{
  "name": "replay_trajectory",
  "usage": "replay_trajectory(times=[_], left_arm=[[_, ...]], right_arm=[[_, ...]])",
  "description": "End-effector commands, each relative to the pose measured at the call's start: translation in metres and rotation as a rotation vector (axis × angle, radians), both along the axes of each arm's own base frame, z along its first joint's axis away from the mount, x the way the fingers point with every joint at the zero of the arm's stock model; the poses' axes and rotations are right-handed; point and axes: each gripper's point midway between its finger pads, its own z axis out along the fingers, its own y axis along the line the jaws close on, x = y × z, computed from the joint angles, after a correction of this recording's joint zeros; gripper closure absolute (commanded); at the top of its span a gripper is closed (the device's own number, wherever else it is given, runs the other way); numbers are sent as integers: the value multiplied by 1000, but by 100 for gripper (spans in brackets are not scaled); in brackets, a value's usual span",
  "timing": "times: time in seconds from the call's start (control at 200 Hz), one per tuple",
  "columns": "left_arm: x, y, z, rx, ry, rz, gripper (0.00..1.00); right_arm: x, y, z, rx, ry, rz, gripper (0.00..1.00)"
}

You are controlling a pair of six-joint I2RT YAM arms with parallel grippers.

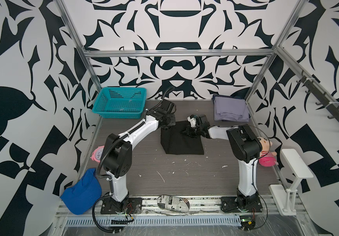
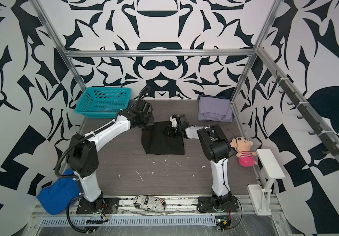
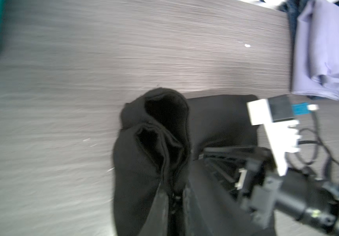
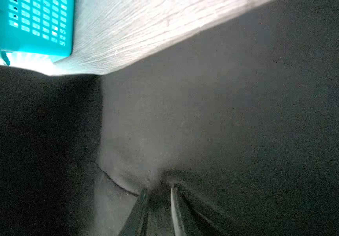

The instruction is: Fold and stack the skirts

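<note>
The wrist views show left gripper [image 3: 173, 198] and right gripper [image 4: 158, 192] pinching the black skirt [image 3: 140, 163]

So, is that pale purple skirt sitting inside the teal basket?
No, the lavender skirt lies folded at the far right, well apart from the basket at the far left.

Printed on newspaper-print bundle [image 1: 173, 202], just beside left arm base [image 1: 121, 205]: black fragments "ex", "Y" and "J", legible in both top views. Remaining print too small to read. Beyond the same base, markings on pink-rimmed dial [image 1: 96, 154] illegible.
</note>
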Motion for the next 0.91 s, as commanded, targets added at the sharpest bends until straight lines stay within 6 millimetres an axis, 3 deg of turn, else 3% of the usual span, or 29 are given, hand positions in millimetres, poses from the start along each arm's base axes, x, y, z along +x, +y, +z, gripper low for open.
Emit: replay_trajectory(times=[0.0,0.165,0.395,0.54,0.735,0.9], left_arm=[[-7,-30,-11,-8,56,-39,100],[-12,-83,-30,-22,91,-120,100],[-20,-127,-56,-86,140,-167,100],[-22,-122,-60,-75,145,-149,100],[-18,-99,-38,-32,66,-116,100],[-19,-84,-29,-9,38,-98,100]], right_arm=[[-28,-14,-50,-68,152,-24,75],[-27,-17,-53,-53,152,-32,75],[-25,-16,-50,-29,143,-31,75],[-24,-17,-39,-2,128,-31,74],[-20,-17,7,70,80,-24,68],[-23,-33,47,103,33,-43,64]])
